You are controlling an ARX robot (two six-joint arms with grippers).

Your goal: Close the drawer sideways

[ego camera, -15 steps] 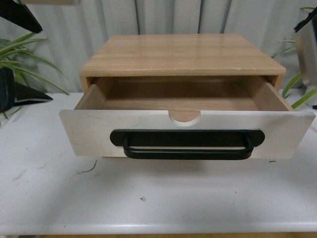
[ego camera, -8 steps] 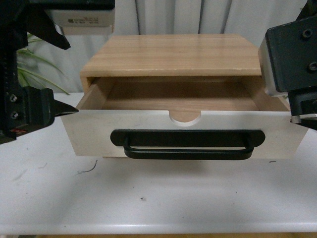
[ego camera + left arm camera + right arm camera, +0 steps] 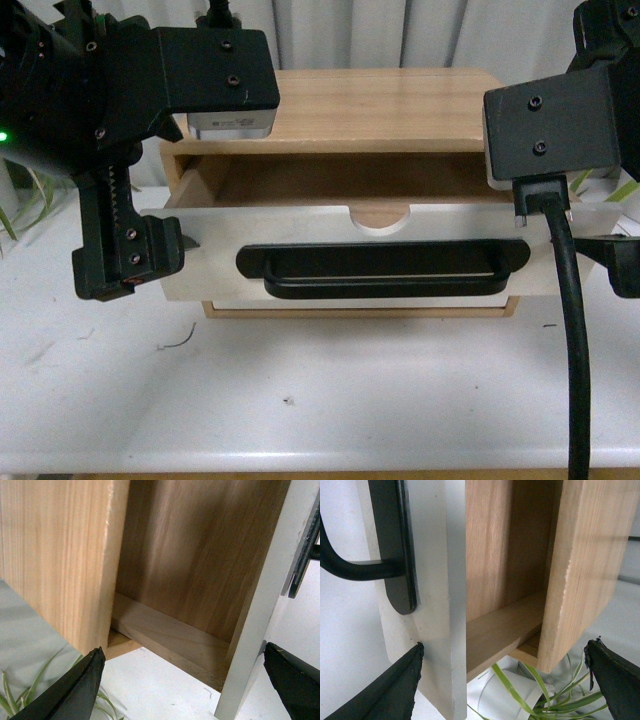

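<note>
White tabletop (image 3: 300, 400), wooden cabinet (image 3: 380, 110): the drawer (image 3: 380, 225) now sits further in (not shut), left gripper (image 3: 190, 685) and right gripper (image 3: 510, 677) gaping, empty, flanking it.

the drawer (image 3: 430, 222) has a matt white front and pale, smooth wood sides. its handle (image 3: 380, 262) is matt black. the cabinet (image 3: 380, 105) shows light wood grain.

Black arms (image 3: 150, 70), thick cable (image 3: 575, 330), possibly green LED (image 3: 3, 136)
</note>
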